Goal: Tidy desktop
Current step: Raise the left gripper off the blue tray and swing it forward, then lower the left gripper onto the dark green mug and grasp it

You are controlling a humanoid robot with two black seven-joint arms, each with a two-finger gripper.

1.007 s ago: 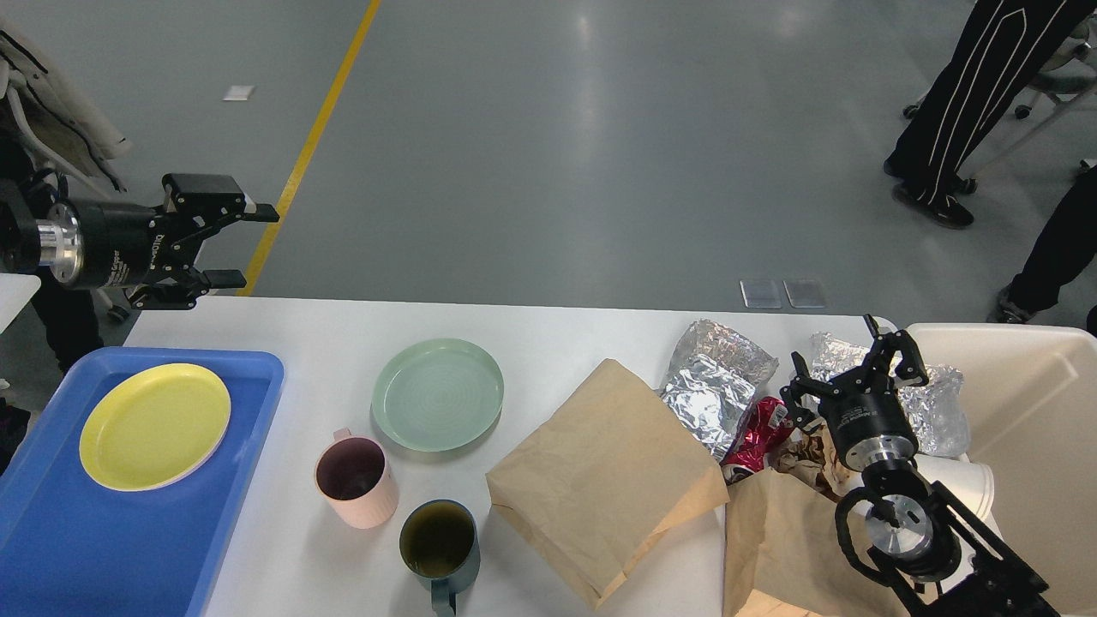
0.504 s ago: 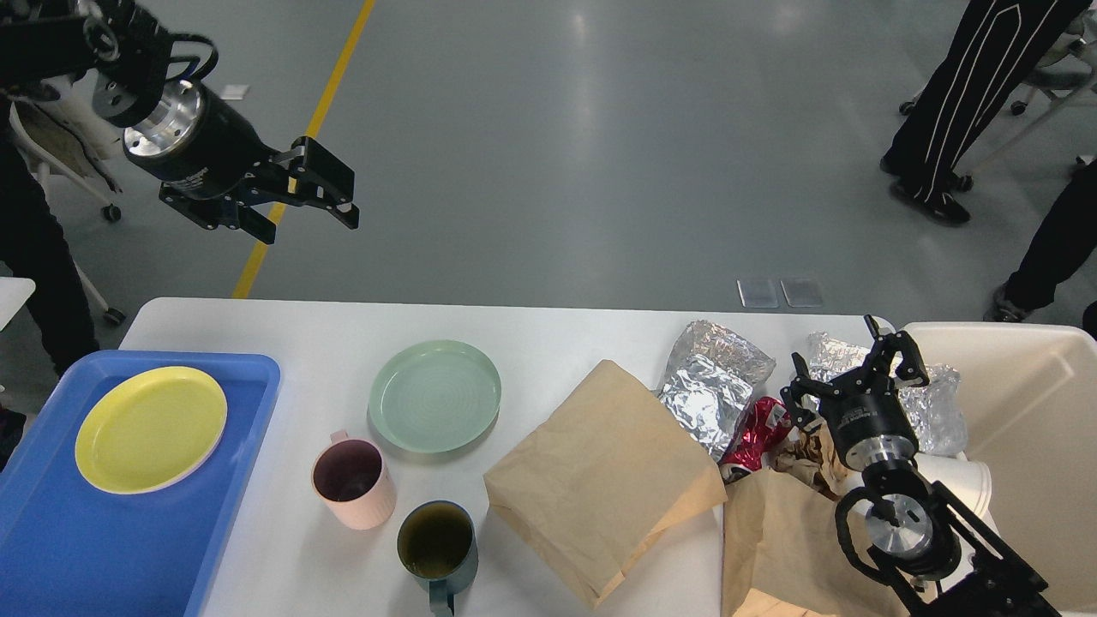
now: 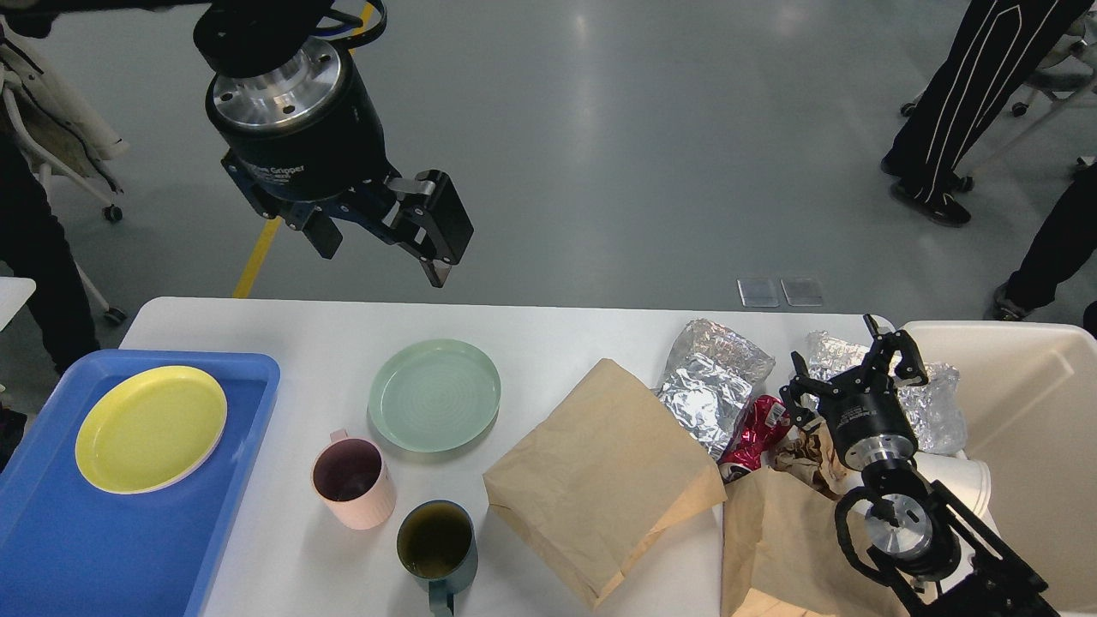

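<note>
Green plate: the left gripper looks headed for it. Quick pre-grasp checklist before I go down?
1. Left gripper open and empty: ok.
2. Green plate flat on the desktop, nothing on it: ok.
3. Pink mug close to the plate's near rim; clearance: cannot tell.
4. Blue tray has free room beside the yellow plate: ok.
5. Right gripper far from the plate, over the foil and paper: ok.

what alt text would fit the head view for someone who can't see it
A white desktop holds a green plate, two mugs, paper bags and foil wrappers, with a yellow plate on a blue tray. The open left gripper hangs above the green plate; the open right gripper sits among the wrappers.
</note>
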